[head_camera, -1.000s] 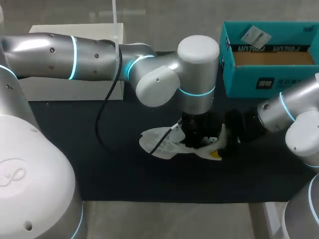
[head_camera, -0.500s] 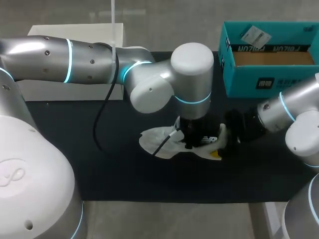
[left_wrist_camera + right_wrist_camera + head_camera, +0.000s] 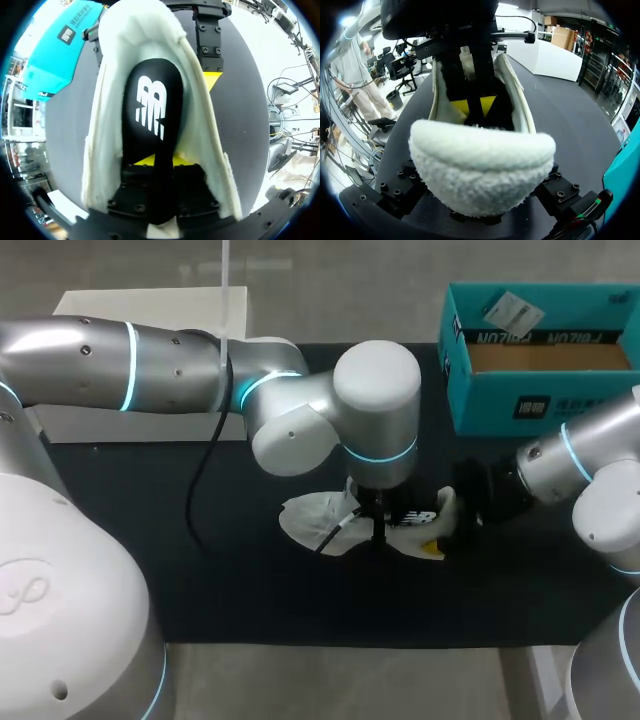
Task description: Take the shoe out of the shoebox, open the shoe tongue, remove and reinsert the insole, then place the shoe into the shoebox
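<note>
A white fleecy shoe (image 3: pixel 318 522) stands upright on its sole on the black mat, heel toward my right arm. Its black insole (image 3: pixel 150 110), with a white logo, sits inside it. My left gripper (image 3: pixel 380 532) points straight down into the shoe's mouth, and in the left wrist view that gripper (image 3: pixel 157 161) is shut on the insole's near end, yellow tips on both sides. My right gripper (image 3: pixel 446 526) holds the heel (image 3: pixel 480 165), with its fingers (image 3: pixel 400 192) wide apart and pressed against the two sides. The teal shoebox (image 3: pixel 540 408) stands open at the back right.
A white box (image 3: pixel 150 420) stands at the mat's back left, behind my left arm. A paper slip (image 3: pixel 512 310) lies inside the shoebox. A black cable (image 3: pixel 205 475) hangs from the left arm over the mat.
My left arm has shifted a little to the left over the shoe, and its fingers have closed on the insole. The right arm and the shoe have stayed put.
</note>
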Controlling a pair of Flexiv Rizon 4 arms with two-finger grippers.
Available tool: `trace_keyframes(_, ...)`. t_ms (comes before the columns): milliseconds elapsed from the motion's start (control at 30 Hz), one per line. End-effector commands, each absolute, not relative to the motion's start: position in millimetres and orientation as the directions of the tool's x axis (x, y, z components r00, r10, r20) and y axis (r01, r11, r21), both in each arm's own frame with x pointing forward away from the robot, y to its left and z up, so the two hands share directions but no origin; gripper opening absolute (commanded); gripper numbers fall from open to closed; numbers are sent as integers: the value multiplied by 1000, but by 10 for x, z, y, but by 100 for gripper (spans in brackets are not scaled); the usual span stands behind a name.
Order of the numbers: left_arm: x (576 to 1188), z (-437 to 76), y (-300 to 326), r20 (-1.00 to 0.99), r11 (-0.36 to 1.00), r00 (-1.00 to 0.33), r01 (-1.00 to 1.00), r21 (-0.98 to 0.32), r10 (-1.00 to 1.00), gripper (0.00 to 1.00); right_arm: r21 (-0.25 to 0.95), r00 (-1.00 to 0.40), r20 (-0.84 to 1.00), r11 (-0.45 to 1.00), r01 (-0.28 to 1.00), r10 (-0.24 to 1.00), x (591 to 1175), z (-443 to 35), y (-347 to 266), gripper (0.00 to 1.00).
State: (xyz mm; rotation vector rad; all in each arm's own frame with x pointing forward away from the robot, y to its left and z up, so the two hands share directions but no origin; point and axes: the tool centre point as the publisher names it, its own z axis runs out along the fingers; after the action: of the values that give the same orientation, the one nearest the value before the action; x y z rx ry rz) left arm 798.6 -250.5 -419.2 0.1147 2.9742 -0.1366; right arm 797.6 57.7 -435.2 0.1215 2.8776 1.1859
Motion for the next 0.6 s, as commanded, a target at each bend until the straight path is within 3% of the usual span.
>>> trace_keyframes(33,8063,-4573,-2519,-151,993,-986,86,-83,73,6,703,-997,3,709,61,83,7960,-4398,591,0)
trace_keyframes(67,8054,-4579,-2523,-149,993,-986,89,-83,76,0,703,-997,3,709,61,83,7960,-4398,591,0)
trace_keyframes(600,7887,-4097,-2388,-91,987,-996,28,-158,14,0,703,-997,3,709,61,83,7960,-4398,591,0)
